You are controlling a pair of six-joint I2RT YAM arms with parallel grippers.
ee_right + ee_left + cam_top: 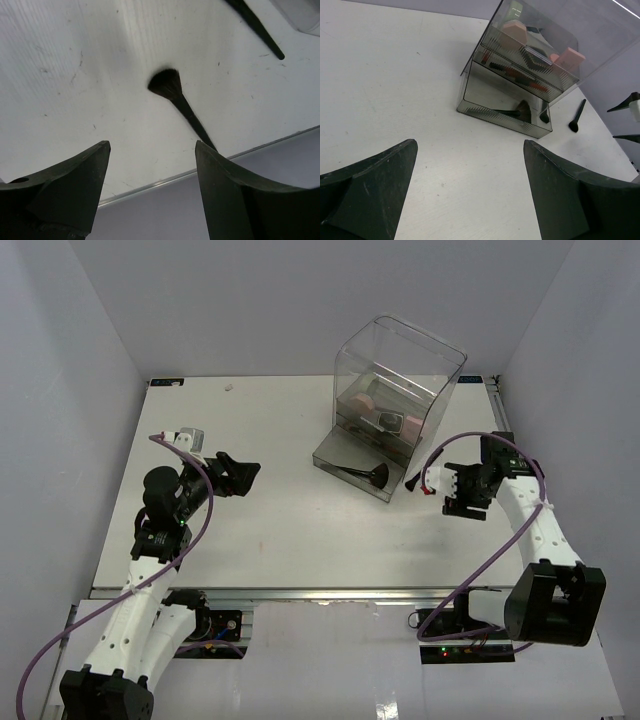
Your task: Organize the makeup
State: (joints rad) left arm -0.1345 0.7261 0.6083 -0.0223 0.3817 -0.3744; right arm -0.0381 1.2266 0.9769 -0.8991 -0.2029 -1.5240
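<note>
drawer box (400,360): clear, far right-centre of table (250,530). Top level has pink puff (516,31), a second pink piece (568,57) and a dark square item, probably the compact (388,421). Below it, middle drawer (530,75) shut, pencil sticks (520,77) inside.
bottom drawer (345,462): pulled out toward the arms. Holds fan brush (512,113) plus a smaller brush (543,115) at its right end.
left gripper (470,142): jaws wide, empty, well apart from box.
right gripper (151,145): jaws apart, nothing between them. Low over table, just right of bottom drawer.
loose brush (577,116): flat on table between bottom drawer and right gripper.
step (my read): right arm takes the other brush, beneath its jaws. Centre jaws across handle, not bristles. Lift clear of drawer wall, lay it alongside fan brush.
</note>
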